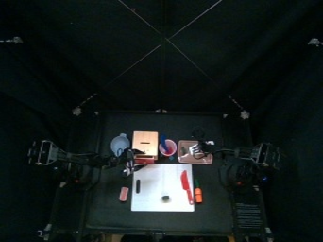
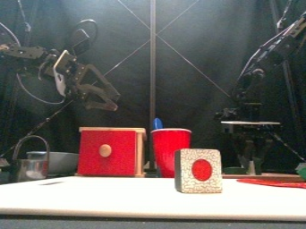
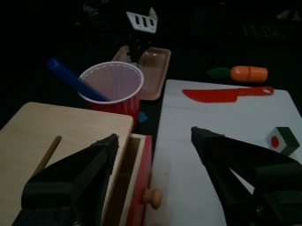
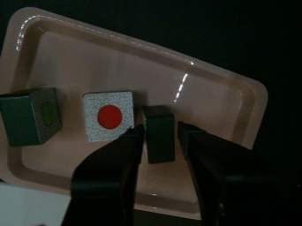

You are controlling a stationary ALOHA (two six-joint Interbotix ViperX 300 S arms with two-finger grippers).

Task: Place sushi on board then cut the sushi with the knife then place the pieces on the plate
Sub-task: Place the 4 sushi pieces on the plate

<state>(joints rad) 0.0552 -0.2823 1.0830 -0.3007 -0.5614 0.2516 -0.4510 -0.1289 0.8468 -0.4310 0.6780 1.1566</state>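
Late in the third step by the look of it: cutting done, pieces going across to the plate. Black worktop (image 1: 101, 203), matt and bare at its edges. On it, toward the front, the white board (image 1: 151, 180), flat and smooth. Behind that, the pale wooden box (image 2: 111, 152), square-sided, with a red drawer front and a round knob. Further right, the pink tray (image 4: 224, 79), glossy and shallow, with rounded corners and a raised rim. Between box and tray, the red cup (image 2: 171, 152), tapered plastic, with the blue knife (image 3: 69, 75) standing in it. Red knife (image 3: 224, 93) lying flat on the board, an orange toy carrot (image 3: 248, 72) just off the board's edge. Right pincer (image 4: 161, 132) low over the tray, open around a dark block (image 4: 160, 122), beside two placed pieces (image 4: 109, 116), blocky, one showing a speckled white face with a red dot. Left pincer (image 3: 154, 137) spread wide and empty, hovering above the box. One cut piece (image 2: 199, 170) upright on the board, apart from the knife. Next, probably: lifting clear without tipping the neighbours, then reaching back to the board for that piece.
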